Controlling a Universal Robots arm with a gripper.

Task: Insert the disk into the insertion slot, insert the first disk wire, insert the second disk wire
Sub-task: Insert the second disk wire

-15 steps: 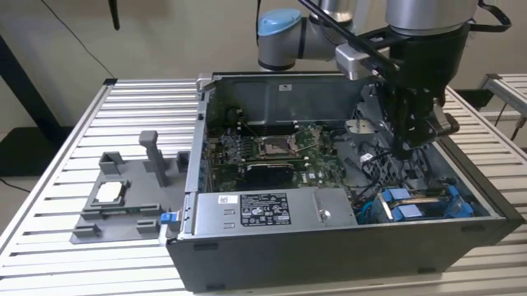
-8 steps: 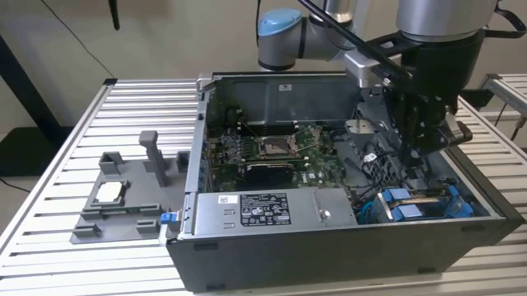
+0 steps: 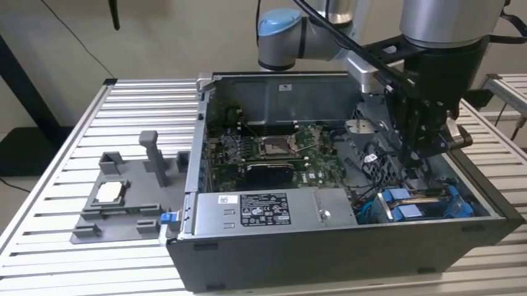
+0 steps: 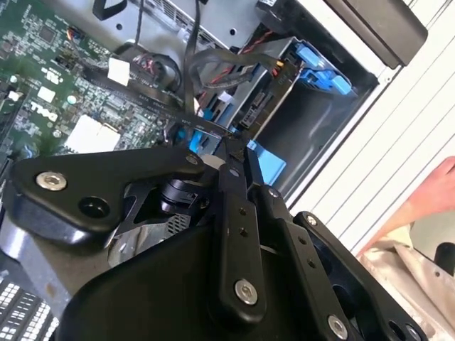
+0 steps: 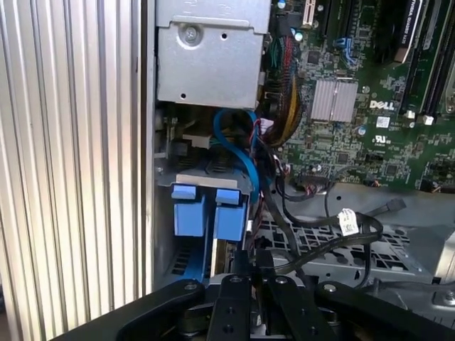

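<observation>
Disk (image 3: 424, 203), in its blue carrier, sits seated in the insertion slot (image 3: 461, 213) just below the hand (image 4: 231, 145), whose fingers look clenched on a thin wire (image 4: 202, 126); the disk's stiff carrier edges suit gripping.

Bench (image 3: 123, 105) is a ribbed aluminium-slat top. Open computer case (image 3: 329, 246) sits on it, spanning the middle to the edge at the exterior view's right, front wall near the near edge. Grey printed fixture (image 3: 123, 206) with upright posts lies just beside the case, toward the exterior view's left edge.
</observation>
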